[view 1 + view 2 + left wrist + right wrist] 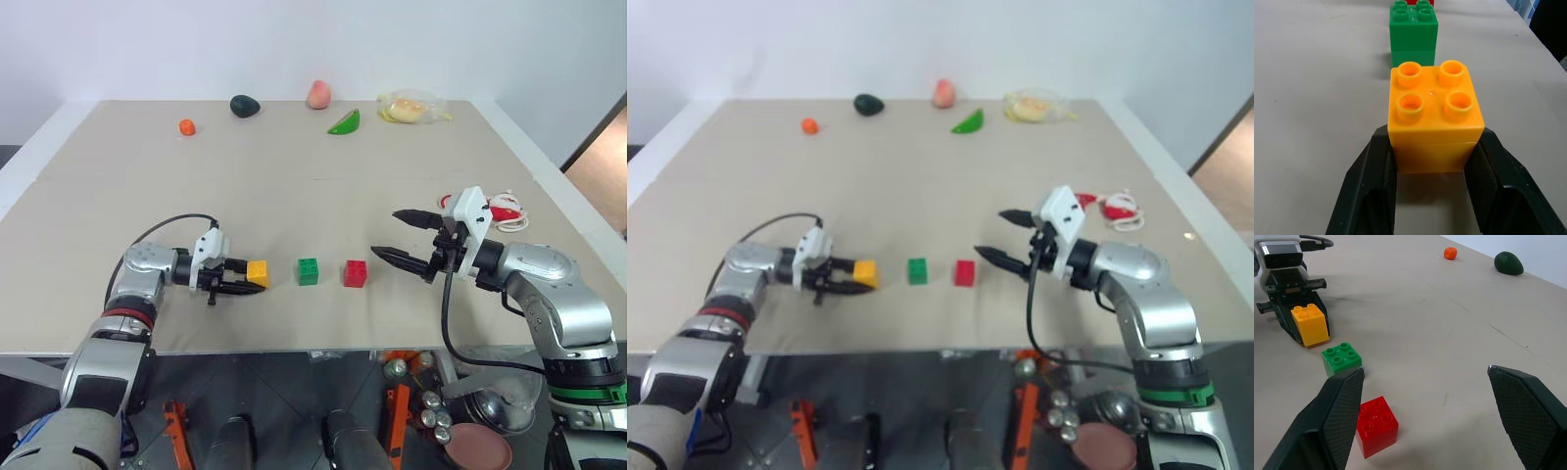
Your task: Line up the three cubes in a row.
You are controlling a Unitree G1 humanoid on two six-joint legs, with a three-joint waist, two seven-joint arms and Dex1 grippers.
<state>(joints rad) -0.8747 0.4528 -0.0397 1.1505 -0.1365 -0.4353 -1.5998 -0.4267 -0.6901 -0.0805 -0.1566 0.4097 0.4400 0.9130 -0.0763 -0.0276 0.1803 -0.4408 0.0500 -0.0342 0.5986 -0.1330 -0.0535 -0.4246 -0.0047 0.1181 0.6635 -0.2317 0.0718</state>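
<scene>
Three studded cubes stand in a row near the table's front edge: yellow (258,272), green (309,271), red (356,273). My left gripper (253,276) lies low on the table, pointing right, shut on the yellow cube (1432,112). Its black fingers (1369,186) press against that cube's two sides. Past it in the left wrist view stand the green cube (1414,32) and a sliver of the red one. My right gripper (384,232) hovers open just right of the red cube (1376,426), holding nothing.
Along the far edge lie a small orange fruit (187,126), a dark avocado (245,106), a peach (318,94), a green pepper (345,122) and a bagged yellow item (411,106). A red-and-white toy with a cord (505,208) sits behind my right gripper.
</scene>
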